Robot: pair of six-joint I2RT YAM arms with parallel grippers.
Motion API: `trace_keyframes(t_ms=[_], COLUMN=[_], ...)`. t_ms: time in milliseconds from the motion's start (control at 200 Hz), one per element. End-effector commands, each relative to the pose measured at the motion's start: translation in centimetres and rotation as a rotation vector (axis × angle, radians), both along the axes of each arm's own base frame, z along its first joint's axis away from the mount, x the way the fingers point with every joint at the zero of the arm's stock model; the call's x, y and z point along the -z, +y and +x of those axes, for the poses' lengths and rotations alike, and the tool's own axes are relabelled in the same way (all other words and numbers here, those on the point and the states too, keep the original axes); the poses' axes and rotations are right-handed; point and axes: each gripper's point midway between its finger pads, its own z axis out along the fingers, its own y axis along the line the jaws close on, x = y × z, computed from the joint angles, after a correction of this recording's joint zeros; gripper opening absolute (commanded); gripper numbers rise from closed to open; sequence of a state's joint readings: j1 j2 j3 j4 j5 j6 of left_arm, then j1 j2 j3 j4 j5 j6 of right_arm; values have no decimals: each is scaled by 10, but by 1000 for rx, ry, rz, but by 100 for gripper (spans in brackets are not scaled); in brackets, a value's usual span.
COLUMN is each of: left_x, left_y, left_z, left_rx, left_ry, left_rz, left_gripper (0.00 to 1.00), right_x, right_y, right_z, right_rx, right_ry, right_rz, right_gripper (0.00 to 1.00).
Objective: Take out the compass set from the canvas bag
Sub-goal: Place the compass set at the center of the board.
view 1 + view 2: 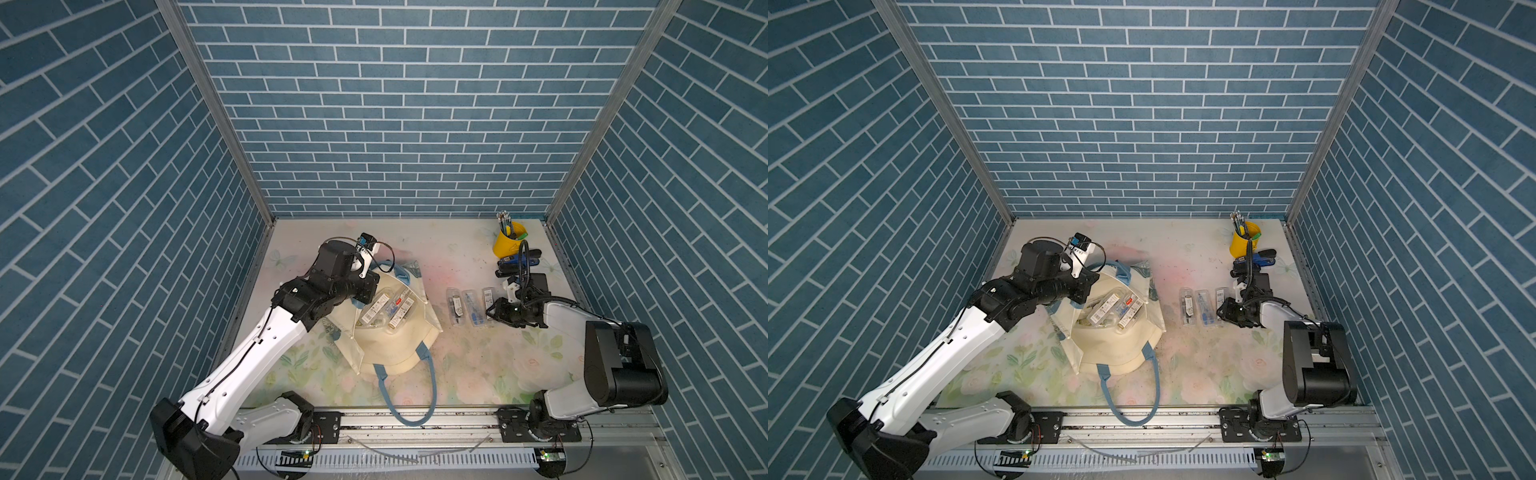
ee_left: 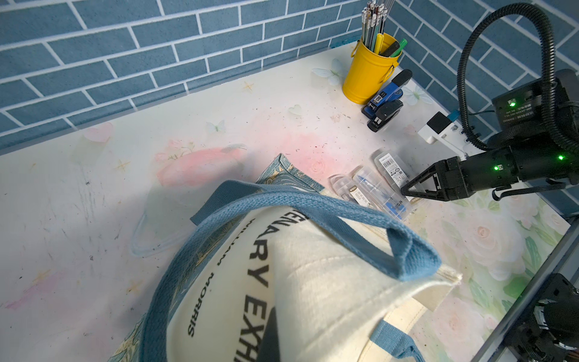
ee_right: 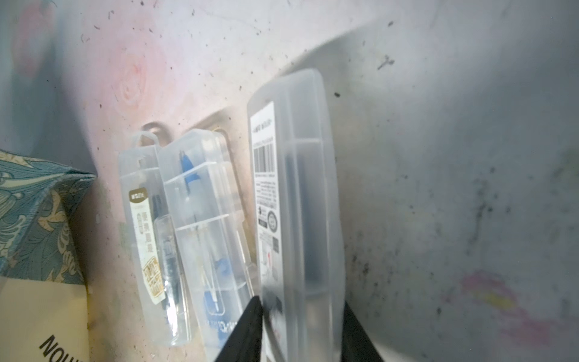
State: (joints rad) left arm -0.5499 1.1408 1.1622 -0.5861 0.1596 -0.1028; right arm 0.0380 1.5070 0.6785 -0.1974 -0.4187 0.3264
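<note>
Compass set [image 3: 297, 203] number three is out on the table [image 1: 457, 257], right of the canvas bag [image 1: 395, 345], between the jaws of my right gripper [image 3: 300, 316]; can't tell if they're squeezing. Left gripper [image 1: 359, 301] pinches the rim so the mouth gapes.

You have the canvas bag [image 1: 390, 345] at mid-table, with loose cases [image 1: 386, 309] lying in it. Right of the bag lies a row of three cases [image 1: 469, 307]. Behind that row, farther right of the bag, stand a cup [image 1: 508, 241] and staplers [image 1: 517, 264].
</note>
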Motion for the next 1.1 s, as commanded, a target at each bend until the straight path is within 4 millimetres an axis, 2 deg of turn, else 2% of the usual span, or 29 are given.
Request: trace_keyframes(t_ms=[0, 430, 765, 1095], left_x=[-20, -19, -19, -19], left_y=[-6, -6, -6, -6], left_z=[5, 5, 4, 4], left_rx=[8, 8, 8, 7], left_ry=[-64, -65, -63, -62], left_rz=[-66, -66, -67, -65], left_gripper=[0, 0, 0, 0], right_x=[-7, -12, -11, -8], right_y=[-7, -11, 0, 4], right_z=[13, 26, 36, 37], right_rx=[28, 30, 12, -3], right_ry=[-7, -24, -35, -35], right_rz=[-30, -62, -24, -20], right_gripper=[41, 53, 49, 48])
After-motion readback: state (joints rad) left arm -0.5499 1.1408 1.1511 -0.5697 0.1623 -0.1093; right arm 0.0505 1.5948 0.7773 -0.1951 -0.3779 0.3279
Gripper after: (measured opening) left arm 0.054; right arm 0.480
